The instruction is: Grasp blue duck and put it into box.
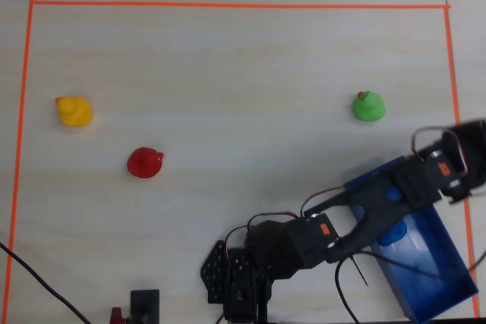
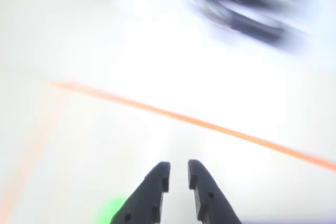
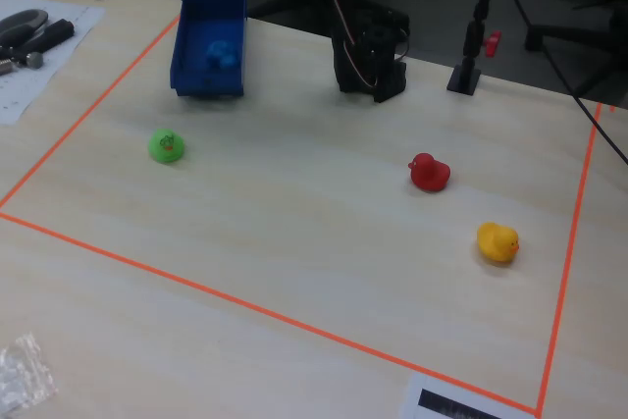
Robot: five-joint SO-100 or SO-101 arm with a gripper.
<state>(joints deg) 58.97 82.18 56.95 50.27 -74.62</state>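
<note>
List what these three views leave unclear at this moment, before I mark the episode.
- Blue duck in the box: overhead view, the arm covers most of it; the fixed view shows it small.
- Gripper: overhead view, the right edge cuts off the fingertips; the wrist view shows a narrow gap, nothing between.
- Wrist view: motion blur; dark shape at top unreadable, green duck only a smear.
- Fixed view: the top edge cuts off the upper arm.

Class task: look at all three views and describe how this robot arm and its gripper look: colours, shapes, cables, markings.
The arm is matt black and blocky, with small orange patches and thin dark cables looping off it. The gripper has two black tapered fingers with stepped inner edges.
</note>
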